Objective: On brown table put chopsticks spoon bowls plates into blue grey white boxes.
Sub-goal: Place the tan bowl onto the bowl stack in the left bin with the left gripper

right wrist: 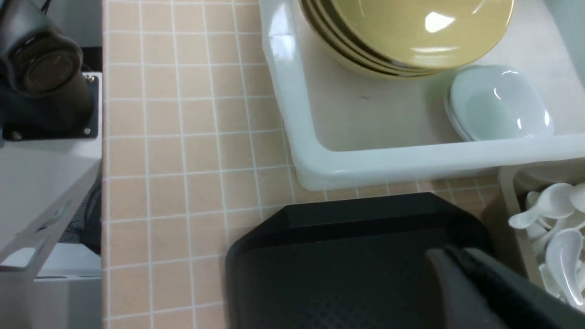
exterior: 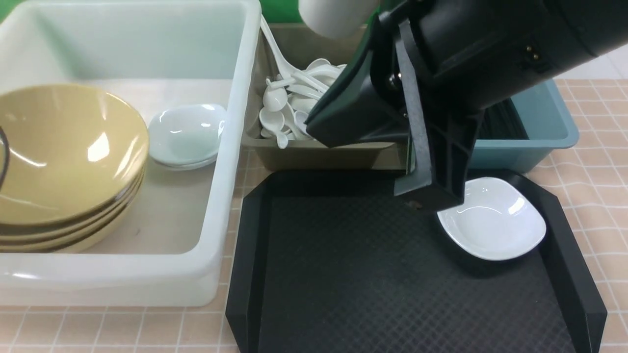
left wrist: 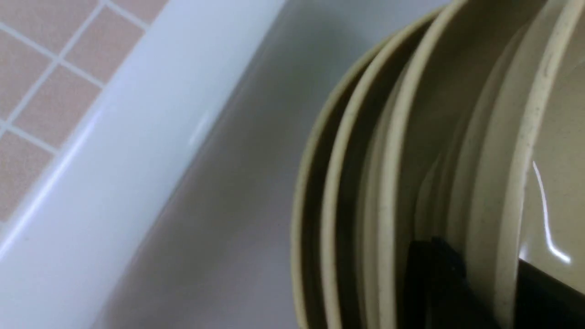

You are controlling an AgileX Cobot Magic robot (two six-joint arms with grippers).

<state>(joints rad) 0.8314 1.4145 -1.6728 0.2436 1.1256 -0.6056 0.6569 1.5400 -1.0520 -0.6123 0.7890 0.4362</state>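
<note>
A stack of yellow bowls [exterior: 64, 157] stands in the white box [exterior: 230, 162], next to small white dishes [exterior: 186, 132]. My left gripper [left wrist: 484, 265] straddles the top bowl's rim [left wrist: 498, 183], one dark finger [left wrist: 434, 278] outside and one inside, shut on it. White spoons [exterior: 289, 105] fill the grey box [exterior: 314, 157]. Dark chopsticks [exterior: 498, 120] lie in the blue box [exterior: 549, 132]. One white dish [exterior: 495, 220] sits on the black tray [exterior: 343, 274]. My right gripper [exterior: 427, 198] is shut and empty, its tips well left of that dish, high over the table.
The right arm's body hides much of the grey and blue boxes in the front view. The right wrist view shows the tray [right wrist: 343, 274], the white box [right wrist: 292, 114], the tiled table [right wrist: 183, 160] and part of the robot's base [right wrist: 41, 82] beyond the table's edge.
</note>
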